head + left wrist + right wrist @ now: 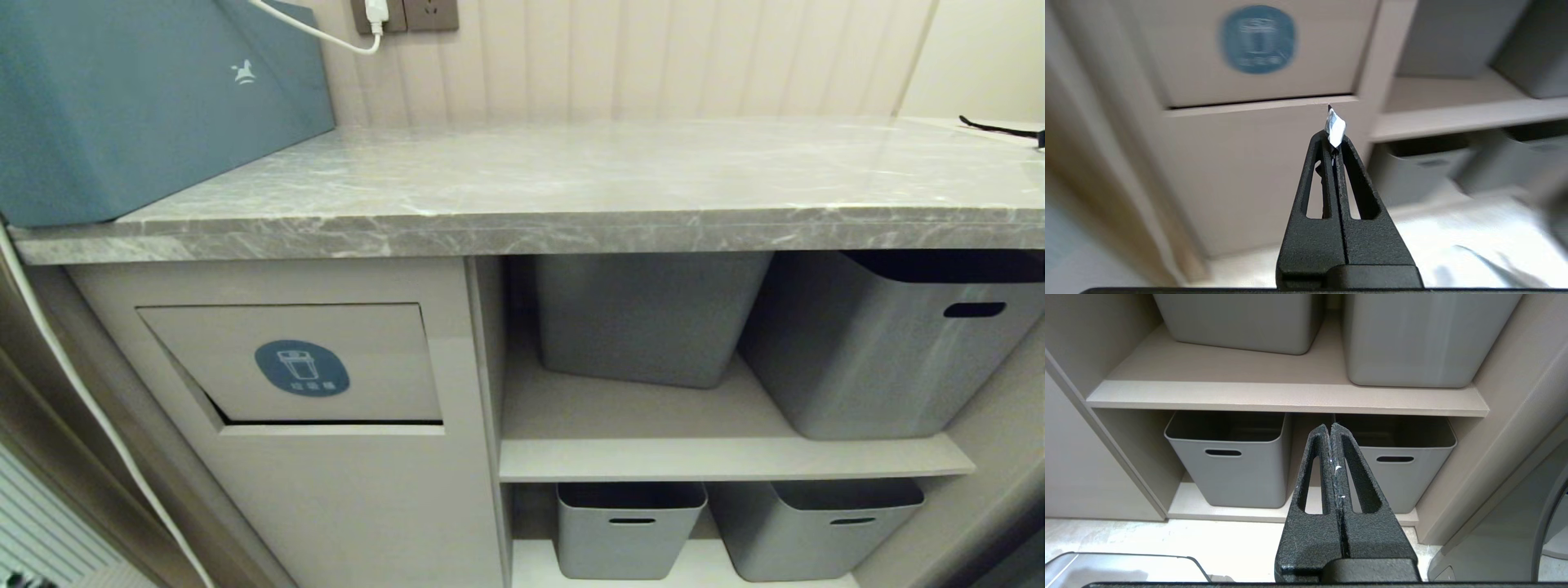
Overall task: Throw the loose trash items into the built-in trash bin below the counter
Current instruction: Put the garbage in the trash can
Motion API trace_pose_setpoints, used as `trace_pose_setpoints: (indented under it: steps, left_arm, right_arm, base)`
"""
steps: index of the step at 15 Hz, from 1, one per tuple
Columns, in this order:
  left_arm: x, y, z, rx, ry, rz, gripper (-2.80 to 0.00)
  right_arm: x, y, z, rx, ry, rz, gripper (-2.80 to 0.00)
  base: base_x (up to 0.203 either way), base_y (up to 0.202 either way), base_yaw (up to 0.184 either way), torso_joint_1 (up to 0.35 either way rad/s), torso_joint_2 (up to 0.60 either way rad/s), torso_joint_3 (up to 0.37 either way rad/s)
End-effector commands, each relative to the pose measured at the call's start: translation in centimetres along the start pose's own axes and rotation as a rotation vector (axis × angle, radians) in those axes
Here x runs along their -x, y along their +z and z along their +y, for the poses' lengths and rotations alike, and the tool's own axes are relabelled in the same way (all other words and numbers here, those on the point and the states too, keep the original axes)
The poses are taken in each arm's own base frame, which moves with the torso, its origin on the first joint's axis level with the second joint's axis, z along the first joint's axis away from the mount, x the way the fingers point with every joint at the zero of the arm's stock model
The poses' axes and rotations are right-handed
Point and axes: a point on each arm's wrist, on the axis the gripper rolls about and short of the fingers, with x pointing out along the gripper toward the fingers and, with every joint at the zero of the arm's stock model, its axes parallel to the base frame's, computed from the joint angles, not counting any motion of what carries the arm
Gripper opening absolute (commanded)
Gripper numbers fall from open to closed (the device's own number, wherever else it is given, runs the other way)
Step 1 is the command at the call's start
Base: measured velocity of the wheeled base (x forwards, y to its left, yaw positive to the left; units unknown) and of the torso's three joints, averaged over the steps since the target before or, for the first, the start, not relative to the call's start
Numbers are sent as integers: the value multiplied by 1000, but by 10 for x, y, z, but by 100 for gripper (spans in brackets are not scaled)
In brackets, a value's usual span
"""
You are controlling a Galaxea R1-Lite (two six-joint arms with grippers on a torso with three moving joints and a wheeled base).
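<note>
Grey marble-look counter (571,175) runs across the head view; no turquoise cardboard pieces visible on it or anywhere else in view. Grey-blue box (122,106) with a white logo sits at its left end, a white cable (314,31) running from a wall socket (404,15) behind it.

Built-in trash bin (294,363) is below the counter on the left: beige panel, rectangular flap, blue oval sticker (301,368) with white bin icon. Dark gap shows along the flap's lower edge.

Right of it, open shelving with four grey tubs: two on the upper shelf (718,457), two below.

Left gripper (1334,134) is low in front of the bin panel, pointing at the area just under the flap, not touching it. Fingers pressed together; a small whitish sliver (1335,128) sticks out at the tips, can't tell what it is.

Right gripper (1331,430) sits in front of the lower shelf, aimed between the two lower tubs (1229,465). Fingers nearly closed, most likely holding a thin whitish sliver.

Neither arm shows in the head view.
</note>
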Motion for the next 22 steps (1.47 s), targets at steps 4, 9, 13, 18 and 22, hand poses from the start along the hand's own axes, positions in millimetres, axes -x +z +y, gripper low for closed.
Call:
trace_pose_setpoints:
  steps: [4, 9, 13, 18, 22]
  left_arm:
    - [-130, 12, 27, 234, -60, 366, -280]
    - [-203, -23, 46, 316, -69, 388, -280]
    - [-237, -51, 54, 311, -72, 351, -280]
    - [-246, -67, 54, 345, -23, 286, -280]
    - [-255, -72, 56, 446, -15, 250, -280]
  right_arm:
    - [0, 0, 0, 0, 2, 2, -280]
    - [0, 0, 0, 0, 1, 1, -280]
    - [0, 0, 0, 0, 0, 3, -280]
    - [0, 0, 0, 0, 2, 3, -280]
    - [0, 0, 0, 0, 1, 1, -280]
  base:
    - [0, 0, 0, 0, 0, 0]
    - [0, 0, 0, 0, 0, 0]
    - [0, 0, 0, 0, 0, 0]
    - [0, 0, 0, 0, 0, 0]
    - [0, 0, 0, 0, 0, 0]
